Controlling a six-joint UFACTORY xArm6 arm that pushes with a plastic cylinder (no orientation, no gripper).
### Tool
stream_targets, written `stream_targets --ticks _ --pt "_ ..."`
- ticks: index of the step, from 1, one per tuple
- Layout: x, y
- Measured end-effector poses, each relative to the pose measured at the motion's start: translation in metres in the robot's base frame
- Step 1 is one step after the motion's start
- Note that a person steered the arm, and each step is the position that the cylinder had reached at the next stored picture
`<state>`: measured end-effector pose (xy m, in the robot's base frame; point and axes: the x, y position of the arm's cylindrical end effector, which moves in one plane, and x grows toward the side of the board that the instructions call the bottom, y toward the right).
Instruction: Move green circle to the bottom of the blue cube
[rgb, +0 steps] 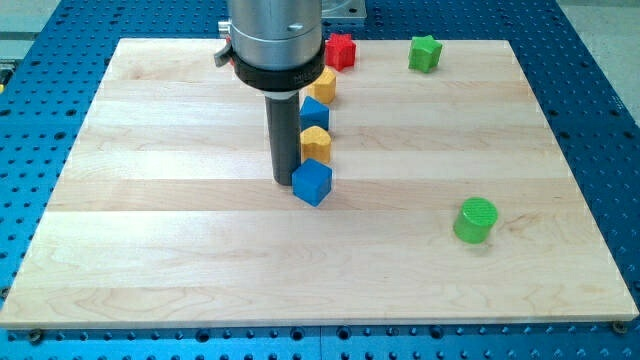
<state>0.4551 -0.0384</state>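
The green circle (475, 220) is a short green cylinder standing at the view's lower right of the wooden board (150, 250). The blue cube (312, 182) sits near the board's middle. My tip (285, 181) rests on the board right against the blue cube's left side. The green circle is far to the right of my tip and a little lower than the blue cube.
A column of blocks runs up from the blue cube: a yellow block (315, 144), a blue block (314, 113), a yellow block (324, 85). A red block (341, 51) and a green star-like block (425, 53) lie near the top edge.
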Motion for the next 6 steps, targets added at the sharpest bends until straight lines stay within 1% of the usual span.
stream_targets --ticks 1,2,3,4,5,6 --pt "0.051 -0.055" --pt "0.136 0.011" --pt "0.162 0.136" --pt "0.151 0.236" --pt "0.104 0.241" --pt "0.072 0.241"
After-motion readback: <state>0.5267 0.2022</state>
